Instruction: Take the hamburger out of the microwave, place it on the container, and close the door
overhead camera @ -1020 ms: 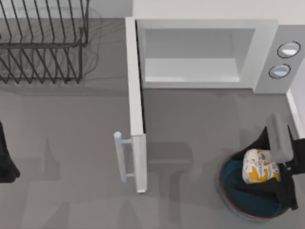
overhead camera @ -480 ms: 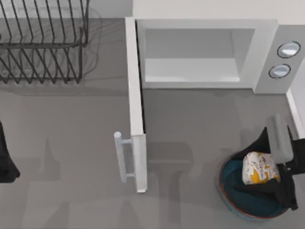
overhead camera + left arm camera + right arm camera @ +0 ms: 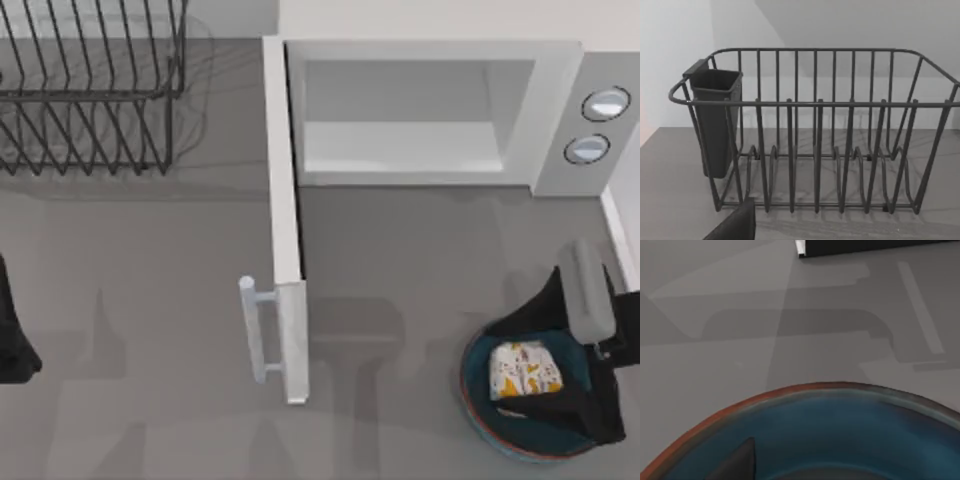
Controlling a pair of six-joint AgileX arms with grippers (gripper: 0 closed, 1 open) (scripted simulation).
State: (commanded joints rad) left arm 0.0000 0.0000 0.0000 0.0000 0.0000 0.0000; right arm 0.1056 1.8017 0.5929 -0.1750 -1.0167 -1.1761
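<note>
Top view: the hamburger [image 3: 523, 370] lies in the container [image 3: 478, 402], front right.
Right gripper [image 3: 548, 372]: over the bowl, fingers spread apart, clear of the wrapping.
Door [image 3: 286, 235]: swung open (microwave [image 3: 560, 110] cavity bare).
Left arm [image 3: 12, 335]: parked at left edge.

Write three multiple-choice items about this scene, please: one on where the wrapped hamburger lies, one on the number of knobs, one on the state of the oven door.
1. Where is the small white-wrapped hamburger with orange patches?
A. inside the oven
B. in the round blue bowl with reddish rim
C. in the wire rack

2. How many round grey knobs has the large white boxy microwave?
A. one
B. two
C. four

3. The flat white door is:
A. open
B. closed
C. removed

Key: 1 B, it lies within the rim; 2 B, two show on the side panel; 3 A, it swings out, cavity bare.
</note>
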